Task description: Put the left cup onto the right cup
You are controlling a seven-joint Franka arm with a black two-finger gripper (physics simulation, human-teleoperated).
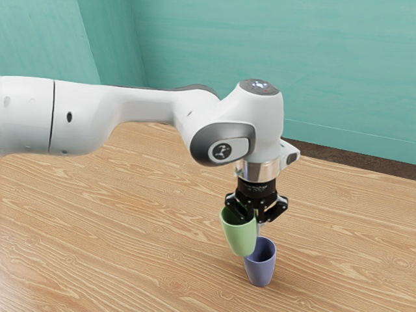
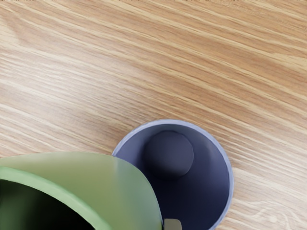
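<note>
A green cup [image 1: 239,233] hangs tilted above the table, its rim gripped by my black gripper [image 1: 255,214], which is shut on it. Its base hovers at the rim of a purple cup [image 1: 260,262] standing upright on the wooden table [image 1: 117,221], slightly toward the exterior view's left of that cup's centre. In the wrist view the green cup [image 2: 91,187] is large and close under my hand, covering part of the purple cup's [image 2: 192,172] open mouth. A fingertip [image 2: 172,224] shows beside the green cup's wall.
The wooden table stretches wide around both cups. A teal wall [image 1: 273,45] rises behind the table's far edge, with a dark floor strip [image 1: 364,159] at its foot.
</note>
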